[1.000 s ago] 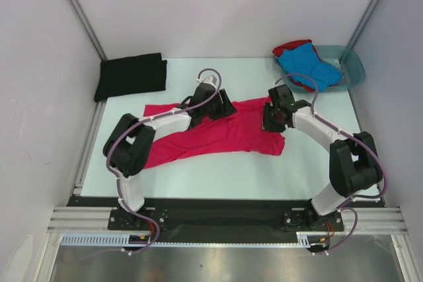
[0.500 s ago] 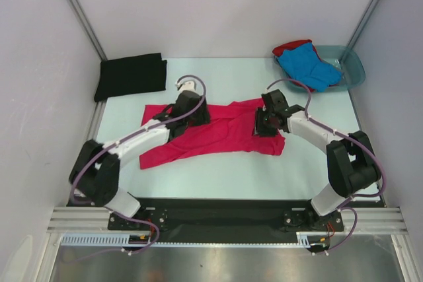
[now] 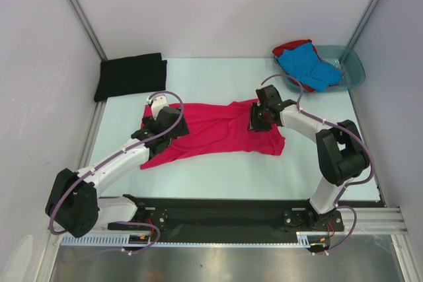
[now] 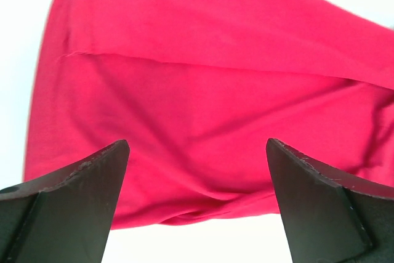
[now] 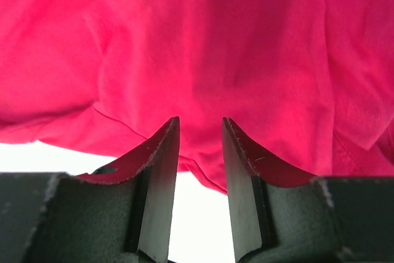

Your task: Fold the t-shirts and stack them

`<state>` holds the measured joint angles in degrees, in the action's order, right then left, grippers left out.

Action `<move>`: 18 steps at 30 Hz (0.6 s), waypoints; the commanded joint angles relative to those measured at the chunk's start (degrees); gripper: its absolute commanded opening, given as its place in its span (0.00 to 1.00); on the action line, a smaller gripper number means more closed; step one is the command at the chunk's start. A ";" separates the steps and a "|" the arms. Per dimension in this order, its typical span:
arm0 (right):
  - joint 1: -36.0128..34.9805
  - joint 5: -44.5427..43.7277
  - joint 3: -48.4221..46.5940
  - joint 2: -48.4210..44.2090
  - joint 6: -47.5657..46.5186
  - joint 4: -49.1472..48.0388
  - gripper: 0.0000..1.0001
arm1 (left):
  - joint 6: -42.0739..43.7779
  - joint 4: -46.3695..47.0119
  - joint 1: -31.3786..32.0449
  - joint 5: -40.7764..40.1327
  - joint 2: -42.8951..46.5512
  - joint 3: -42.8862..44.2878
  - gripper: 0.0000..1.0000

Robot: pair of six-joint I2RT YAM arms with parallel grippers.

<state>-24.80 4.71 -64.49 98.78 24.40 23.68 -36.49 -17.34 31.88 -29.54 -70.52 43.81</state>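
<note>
Magenta t-shirt point(image 3: 218, 127) spread flat, left jaws wide above its left edge, right jaws narrowly parted near right edge

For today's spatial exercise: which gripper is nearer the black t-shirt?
Left. The left gripper is just right of the black t-shirt, closer in; the right gripper is much farther right.

Pale mint worktop point(image 3: 218, 176) sat bright under soft, even light, plain white back wall point(image 3: 225, 4) behind it, left wall point(image 3: 33, 97) and right wall point(image 3: 404, 64) closed in tight, aluminium posts point(image 3: 78, 11) climbed the far corners, black base strip point(image 3: 218, 219) and brushed steel sheet point(image 3: 218, 265) lay nearest.
</note>
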 commanded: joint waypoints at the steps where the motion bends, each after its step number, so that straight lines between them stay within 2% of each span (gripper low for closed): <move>1: 0.01 -0.84 -3.54 0.09 -0.67 -1.45 0.39 | 0.20 -4.43 -1.12 -0.26 -0.93 2.15 1.00; 8: 0.80 -2.25 -4.32 1.67 -1.02 -2.76 0.39 | 0.80 -5.52 -2.96 -0.61 -3.65 2.24 1.00; 14: 1.07 -1.11 -5.74 1.51 -1.29 -1.27 0.38 | 3.01 -8.23 -4.81 0.45 -5.42 6.72 1.00; 18: -0.42 3.89 -4.77 -1.13 -0.85 -0.48 0.38 | -1.56 -10.78 -4.81 5.09 -1.65 1.65 1.00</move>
<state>-23.83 4.73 -67.99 100.92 23.92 22.85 -35.81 -25.23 27.33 -27.99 -75.66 47.55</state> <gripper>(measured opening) 0.383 0.996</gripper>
